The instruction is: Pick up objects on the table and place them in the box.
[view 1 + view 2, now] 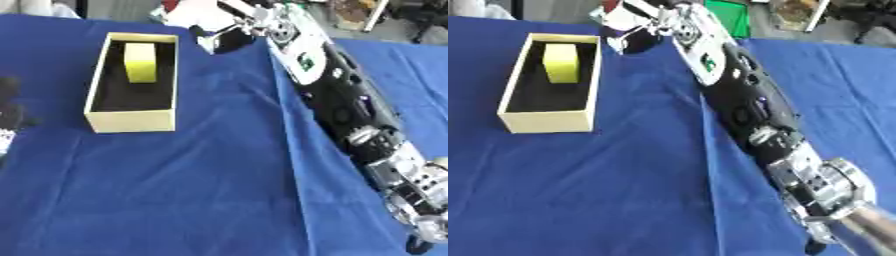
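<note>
An open pale yellow box with a dark inside stands on the blue cloth at the upper left. A yellow block lies in its far half. My right arm stretches from the lower right to the table's far edge. There my right hand is just right of the box's far corner, open and empty, with a white object far behind it. My left hand shows as a dark shape at the left edge of the left eye view, apart from the box.
Blue cloth covers the table, with a raised fold running along my right arm. A green thing and other clutter sit beyond the far edge.
</note>
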Robot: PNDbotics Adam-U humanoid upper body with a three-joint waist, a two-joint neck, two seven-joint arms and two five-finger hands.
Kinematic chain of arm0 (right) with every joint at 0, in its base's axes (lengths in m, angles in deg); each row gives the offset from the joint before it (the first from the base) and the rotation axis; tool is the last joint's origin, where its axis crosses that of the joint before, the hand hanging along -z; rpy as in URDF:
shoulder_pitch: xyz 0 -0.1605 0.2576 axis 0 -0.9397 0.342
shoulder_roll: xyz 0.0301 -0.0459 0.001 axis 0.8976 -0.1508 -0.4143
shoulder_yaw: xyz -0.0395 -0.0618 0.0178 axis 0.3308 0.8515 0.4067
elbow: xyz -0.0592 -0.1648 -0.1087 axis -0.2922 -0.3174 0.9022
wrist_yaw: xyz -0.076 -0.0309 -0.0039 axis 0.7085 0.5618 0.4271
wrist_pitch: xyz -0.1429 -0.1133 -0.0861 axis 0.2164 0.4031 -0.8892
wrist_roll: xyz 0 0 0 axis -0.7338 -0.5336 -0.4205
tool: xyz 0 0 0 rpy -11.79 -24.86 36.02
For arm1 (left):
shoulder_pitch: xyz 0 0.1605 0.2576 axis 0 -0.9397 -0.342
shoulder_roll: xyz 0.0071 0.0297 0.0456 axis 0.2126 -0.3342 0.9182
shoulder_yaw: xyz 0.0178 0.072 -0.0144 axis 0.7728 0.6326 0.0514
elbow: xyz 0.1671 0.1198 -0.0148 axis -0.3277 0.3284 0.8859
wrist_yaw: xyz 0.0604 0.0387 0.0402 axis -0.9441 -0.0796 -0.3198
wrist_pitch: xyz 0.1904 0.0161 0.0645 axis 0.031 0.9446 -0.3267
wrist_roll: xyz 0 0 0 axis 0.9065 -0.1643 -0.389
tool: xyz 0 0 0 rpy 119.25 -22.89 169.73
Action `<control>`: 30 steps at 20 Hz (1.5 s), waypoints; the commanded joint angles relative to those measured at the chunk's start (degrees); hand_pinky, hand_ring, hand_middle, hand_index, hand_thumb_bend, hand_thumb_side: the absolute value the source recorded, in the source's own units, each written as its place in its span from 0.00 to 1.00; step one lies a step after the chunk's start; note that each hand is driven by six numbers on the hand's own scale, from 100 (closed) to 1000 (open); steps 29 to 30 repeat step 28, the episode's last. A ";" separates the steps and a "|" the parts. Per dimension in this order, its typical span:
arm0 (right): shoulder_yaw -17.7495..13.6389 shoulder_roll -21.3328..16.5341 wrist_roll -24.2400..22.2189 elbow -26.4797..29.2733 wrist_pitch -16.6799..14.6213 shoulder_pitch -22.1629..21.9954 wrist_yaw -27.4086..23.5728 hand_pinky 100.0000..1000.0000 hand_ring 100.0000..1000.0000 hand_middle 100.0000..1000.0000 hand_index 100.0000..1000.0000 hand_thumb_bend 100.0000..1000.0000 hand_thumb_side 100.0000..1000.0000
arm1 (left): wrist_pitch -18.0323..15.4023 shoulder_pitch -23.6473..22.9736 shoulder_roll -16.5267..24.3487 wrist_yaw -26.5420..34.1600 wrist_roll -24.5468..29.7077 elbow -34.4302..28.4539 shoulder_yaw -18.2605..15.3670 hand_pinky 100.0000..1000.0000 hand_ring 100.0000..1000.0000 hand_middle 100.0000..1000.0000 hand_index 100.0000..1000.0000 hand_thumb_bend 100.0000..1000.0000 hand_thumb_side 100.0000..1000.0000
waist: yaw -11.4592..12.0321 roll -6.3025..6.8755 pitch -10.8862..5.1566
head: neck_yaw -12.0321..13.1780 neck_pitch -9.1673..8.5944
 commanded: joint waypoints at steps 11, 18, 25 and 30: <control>-5.96 -13.58 3.91 14.74 5.42 -15.14 -9.21 0.91 1.00 0.85 1.00 0.00 0.07 | -0.09 0.08 1.37 -0.77 -0.62 -0.64 -1.04 0.66 1.00 0.88 0.91 0.47 0.63 | -1.64 0.45 -0.59 | 2.07 -0.74; -8.29 -14.91 5.46 16.49 6.35 -19.99 -11.10 0.91 1.00 0.83 1.00 0.00 0.10 | -0.13 -0.23 1.32 -0.71 -0.62 -0.62 -1.18 0.66 1.00 0.88 0.92 0.47 0.63 | -2.14 0.77 -0.70 | 2.40 -0.46; -10.74 -13.82 7.47 17.77 5.67 -22.82 -13.21 0.91 1.00 0.82 1.00 0.00 0.12 | -0.12 -0.80 1.32 -0.64 -0.41 -0.43 -1.11 0.66 1.00 0.88 0.92 0.46 0.63 | -2.77 1.06 -1.07 | 2.33 0.83; -11.38 -13.16 8.54 18.11 5.84 -23.72 -14.26 0.90 1.00 0.81 1.00 0.00 0.12 | -0.11 -1.17 1.23 -0.70 -0.34 -0.28 -1.09 0.66 1.00 0.88 0.91 0.46 0.63 | -3.20 1.14 -1.31 | 2.33 1.85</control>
